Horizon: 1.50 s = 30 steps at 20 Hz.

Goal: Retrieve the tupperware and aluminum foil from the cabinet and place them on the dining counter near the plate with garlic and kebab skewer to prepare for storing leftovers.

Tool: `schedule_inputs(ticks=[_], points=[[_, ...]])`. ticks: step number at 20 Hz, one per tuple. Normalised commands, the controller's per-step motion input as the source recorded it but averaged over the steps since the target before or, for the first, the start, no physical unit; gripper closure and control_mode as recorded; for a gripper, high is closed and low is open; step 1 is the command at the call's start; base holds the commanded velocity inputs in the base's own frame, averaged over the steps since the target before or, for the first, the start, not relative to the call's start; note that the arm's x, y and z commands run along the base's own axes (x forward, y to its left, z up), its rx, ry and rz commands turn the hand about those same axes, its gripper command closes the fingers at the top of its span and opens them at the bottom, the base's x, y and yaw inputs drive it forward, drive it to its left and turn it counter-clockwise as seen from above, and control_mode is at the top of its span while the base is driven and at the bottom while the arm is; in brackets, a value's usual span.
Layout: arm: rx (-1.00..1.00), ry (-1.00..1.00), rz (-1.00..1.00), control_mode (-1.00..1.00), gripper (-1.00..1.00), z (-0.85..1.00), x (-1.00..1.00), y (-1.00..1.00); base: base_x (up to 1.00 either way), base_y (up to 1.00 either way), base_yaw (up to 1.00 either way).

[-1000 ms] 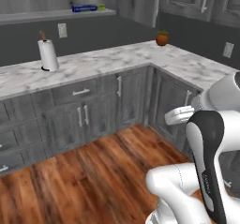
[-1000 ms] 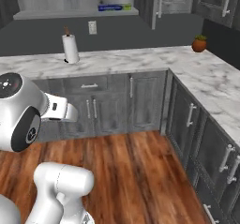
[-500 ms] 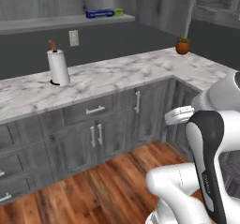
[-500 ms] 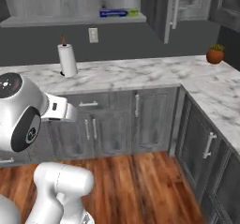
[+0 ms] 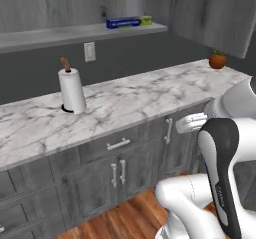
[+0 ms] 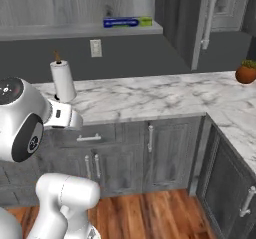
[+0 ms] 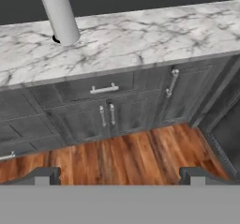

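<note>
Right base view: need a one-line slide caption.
Aluminum foil box lies on the cabinet shelf above a marble worktop with a paper-towel roll and potted plant.

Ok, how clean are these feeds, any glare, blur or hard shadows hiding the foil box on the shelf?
Left base view: soft and low in detail, no glare; aluminum foil readable on the cabinet shelf. Right base view: even light, foil's label blurred. Hand view: flat light, faint shadow beside the paper-towel roll.

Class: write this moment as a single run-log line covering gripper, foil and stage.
gripper: open, empty | aluminum foil: lying on cabinet shelf, untouched | paper-towel roll: upright on worktop | stage: facing cabinet, no reach yet
</note>
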Motion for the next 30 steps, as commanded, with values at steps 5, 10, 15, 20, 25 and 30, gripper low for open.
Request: schedule_inputs(ticks=[5,10,15,20,25,30], points=[[0.00,0.00,0.00,1.00,-1.00,0.00,0.00,0.00,1.00,0.00,0.00],[0.00,0.00,0.00,1.00,-1.00,0.00,0.00,0.00,1.00,0.00,-0.03],[0.00,0.00,0.00,1.00,-1.00,0.00,0.00,0.00,0.96,0.00,-0.12],[0.00,0.00,0.00,1.00,-1.00,0.00,0.00,0.00,0.85,0.00,-0.14],[0.00,-0.08,-0.06,-1.00,-1.00,0.36,0.36,0.00,0.00,0.00,0.00],[0.00,-0.15,-0.07,-1.00,-1.00,0.59,0.20,0.09,0.00,0.00,0.00]])
